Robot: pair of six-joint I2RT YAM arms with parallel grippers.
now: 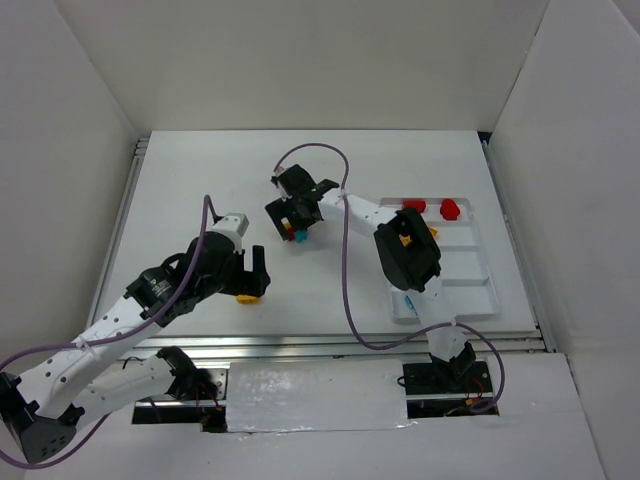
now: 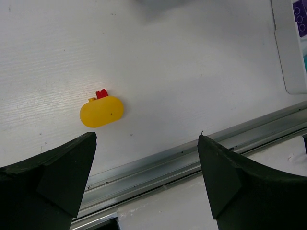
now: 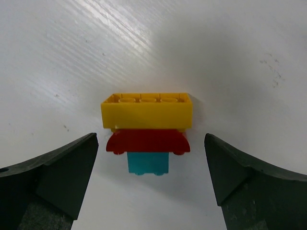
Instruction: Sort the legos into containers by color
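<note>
Approach step; right pincer [image 3: 151,142] spread, yellow-red-teal plastic brick stack [image 3: 147,111] at 12 o'clock; left pincer [image 2: 146,139] spread; next, probably: lower, pinch.

The left end effector [image 2: 147,139] hangs over the white counter [image 2: 192,57], its two black fingers [image 2: 57,177] spread wide with nothing between them. Beyond them lies a rounded yellow piece [image 2: 101,111] with a small red brick [image 2: 101,94] at its far edge. A metal rail [image 2: 192,160] runs along the counter's edge. At the upper right, a white tray [image 2: 288,52] holds a purple brick [image 2: 300,17].
</note>
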